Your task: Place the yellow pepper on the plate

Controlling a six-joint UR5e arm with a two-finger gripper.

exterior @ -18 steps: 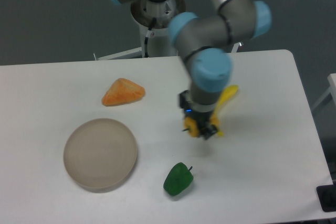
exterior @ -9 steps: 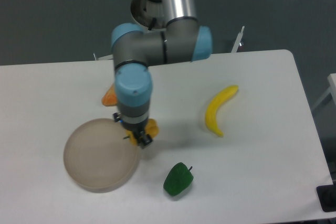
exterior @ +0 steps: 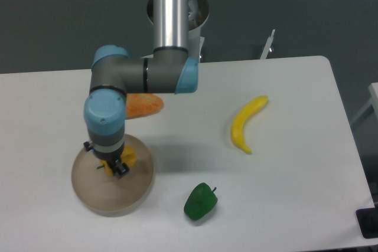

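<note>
Over the white table, the gripper clasps the yellow pepper (above the plate).

My arm is a smooth silver tube joined by grey elbow housings with light blue end caps. My wrist ends in a small dark pincer with thin black wires.

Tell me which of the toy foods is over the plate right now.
The yellow pepper, held in the gripper fingers above the plate. The green pepper, banana and orange wedge lie on the table beside it.
</note>
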